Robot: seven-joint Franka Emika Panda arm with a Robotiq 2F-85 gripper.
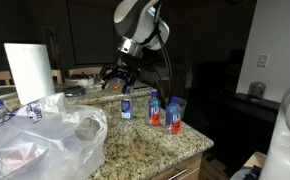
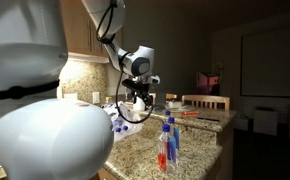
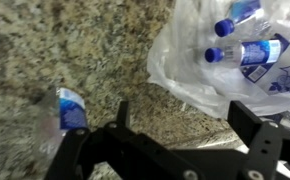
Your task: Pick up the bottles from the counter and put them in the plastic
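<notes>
Closest to my wrist camera, the gripper (image 3: 180, 120) stands with its black fingers spread wide and nothing between them, hovering over the granite counter (image 3: 45, 50) just beside the mouth of the plastic bag (image 3: 185, 75). Blue-capped bottles (image 3: 243, 52) lie inside the bag; I count at least three, though the crinkled film hides enough that there may be more. On the far side of the fingers from the bag, a single bottle (image 3: 70, 108) with a blue label sits alone on the stone, apart from everything else.

In an exterior view that nearest bottle (image 1: 126, 103) stands upright almost under the tool, and a small group of bottles (image 1: 163, 111), some showing red, stands further along toward the counter's edge.

I judge I am between deliveries: part of the load is bagged, several bottles are left. Next I need to swing away from the bag, centre the open jaws over the nearest bottle, come down around its body and close without tipping it.

Speckled tan-brown stone covers the worktop. A paper towel roll (image 1: 30, 72) stands behind the bag, wooden cabinets (image 2: 80, 35) hang above, and the room beyond is dim.
</notes>
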